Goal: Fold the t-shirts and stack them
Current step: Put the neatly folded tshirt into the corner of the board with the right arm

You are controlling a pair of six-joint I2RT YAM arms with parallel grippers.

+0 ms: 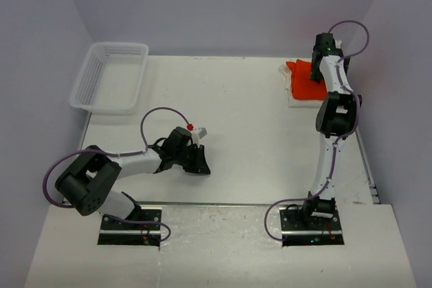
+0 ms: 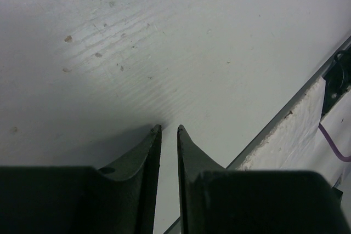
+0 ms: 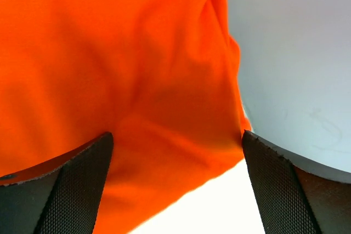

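The orange-red t-shirt (image 1: 305,80) lies folded at the far right of the table, on top of the cream-white t-shirt (image 1: 297,101), whose edge shows under it. My right gripper (image 1: 316,71) is over the orange shirt. In the right wrist view it (image 3: 175,135) is open wide, with the orange t-shirt (image 3: 109,53) filling the space between and beyond the jaws and the cream-white t-shirt (image 3: 219,206) below. My left gripper (image 1: 200,164) rests low over bare table near the front left. In the left wrist view it (image 2: 167,130) is slightly open and empty.
A white lattice basket (image 1: 108,75) stands at the far left corner. The table's front edge (image 2: 285,119) runs just beside my left gripper. Walls close the table in at the back and on both sides.
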